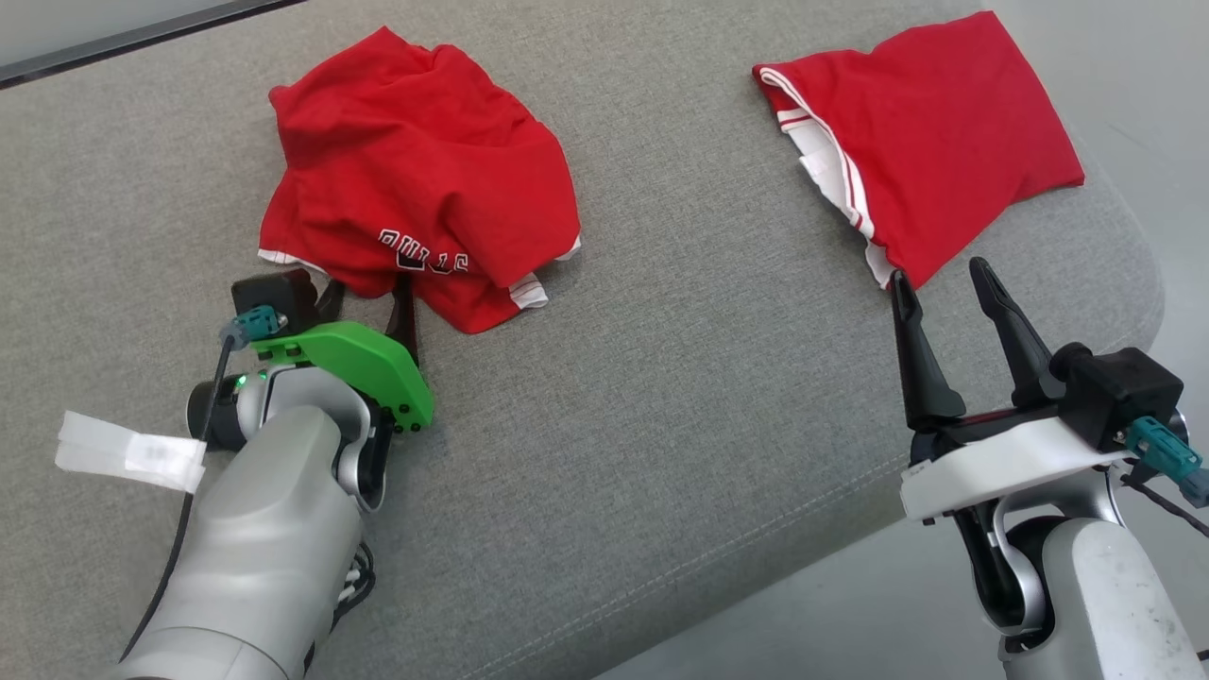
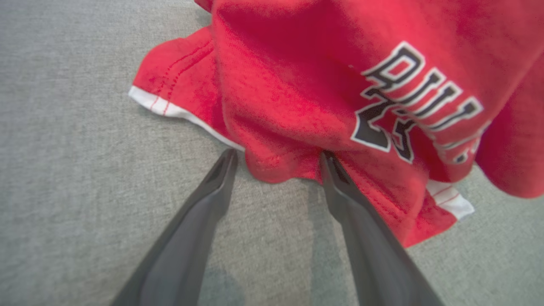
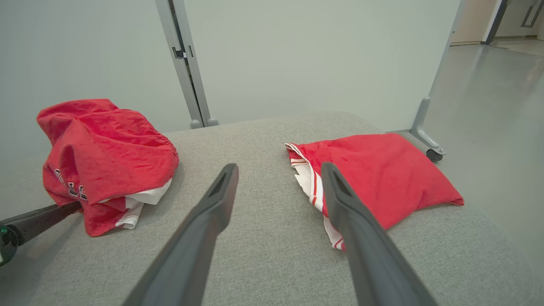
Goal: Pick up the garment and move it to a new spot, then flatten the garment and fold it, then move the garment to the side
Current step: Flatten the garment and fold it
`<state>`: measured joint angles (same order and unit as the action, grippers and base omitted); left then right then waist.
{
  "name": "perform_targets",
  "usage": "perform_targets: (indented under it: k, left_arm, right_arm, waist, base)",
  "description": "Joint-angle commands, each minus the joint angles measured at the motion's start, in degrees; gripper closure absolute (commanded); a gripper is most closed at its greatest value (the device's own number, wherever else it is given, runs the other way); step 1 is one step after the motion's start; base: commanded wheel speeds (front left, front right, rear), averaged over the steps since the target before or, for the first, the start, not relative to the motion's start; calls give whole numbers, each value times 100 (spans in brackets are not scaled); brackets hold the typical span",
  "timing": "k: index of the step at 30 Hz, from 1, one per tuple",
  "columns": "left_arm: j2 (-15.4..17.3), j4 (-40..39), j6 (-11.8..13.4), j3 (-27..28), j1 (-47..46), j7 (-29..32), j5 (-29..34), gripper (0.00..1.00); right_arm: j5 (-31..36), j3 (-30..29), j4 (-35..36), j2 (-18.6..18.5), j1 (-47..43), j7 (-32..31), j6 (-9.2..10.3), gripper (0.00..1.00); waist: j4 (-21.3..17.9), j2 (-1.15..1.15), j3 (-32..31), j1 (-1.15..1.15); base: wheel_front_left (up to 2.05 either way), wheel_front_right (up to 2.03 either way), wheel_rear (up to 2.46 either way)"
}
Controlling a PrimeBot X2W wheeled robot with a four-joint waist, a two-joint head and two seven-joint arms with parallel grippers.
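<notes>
Nearest to us, the left gripper (image 2: 278, 158) stands with its jaws wide and holds nothing, its two tips right at the near edge of the crumpled garment (image 1: 416, 161). The right gripper (image 1: 940, 274) is also spread wide and empty, poised above the grey cushion (image 1: 661, 397) just short of the folded garment (image 1: 935, 132).

The crumpled garment lies in a heap on the left half of the cushion, well apart from the folded one, so we judge the step in hand to be flattening. To do it well, we would take a single layer at the white-trimmed hem (image 2: 170, 108), not the thick fold between the tips. Then we would bring the right gripper across to a second edge and draw the cloth apart low over the cushion, so it spreads instead of lifting in a bunch.

Several things are hard to read:
- **Finger and fold:** we cannot tell whether the finger on the right of the left wrist view is touching the fold or tucked beneath it.
- **Fingers from the head camera:** the green bracket (image 1: 359, 364) covers most of those fingers.
- **Lettering:** the lettering (image 2: 416, 102) is folded over and only partly legible.
- **Garment parts:** the sleeves and collar are buried in the heap.
- **Folded garment:** farther off, its inner layers are hidden.
</notes>
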<state>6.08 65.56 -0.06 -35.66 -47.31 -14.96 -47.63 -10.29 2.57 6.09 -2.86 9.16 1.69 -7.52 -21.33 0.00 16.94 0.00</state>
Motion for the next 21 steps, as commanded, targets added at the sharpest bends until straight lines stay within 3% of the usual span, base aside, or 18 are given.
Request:
perform_targets:
  k: [1, 2, 8, 12, 21]
  left_arm:
    - [67, -125, -39, 67, -132, -20, 75, 72]
    - [63, -188, -63, 72, -111, -21, 135, 100]
    - [47, -527, -163, 34, 43, -21, 473, 100]
    - [46, -630, -434, -317, 142, 5, 801, 100]
    - [675, -1512, -716, -941, -89, 1062, 955, 100]
  right_arm:
    - [30, -35, 28, -6, 58, 47, 7, 0]
    - [38, -56, 26, -7, 59, 50, 7, 0]
    - [35, -87, -1, -8, 49, 48, 7, 0]
    - [7, -99, -59, -8, -5, 55, 7, 0]
    - [-79, -94, -189, -10, -174, 90, 7, 0]
  waist:
    - [5, 0, 56, 0]
    - [37, 0, 56, 0]
    - [285, 0, -41, 0]
    - [668, 0, -221, 0]
    - [1290, 0, -703, 0]
  base:
    - [0, 0, 0]
    - [0, 0, 0]
    - [0, 0, 0]
    - [0, 0, 0]
    - [0, 0, 0]
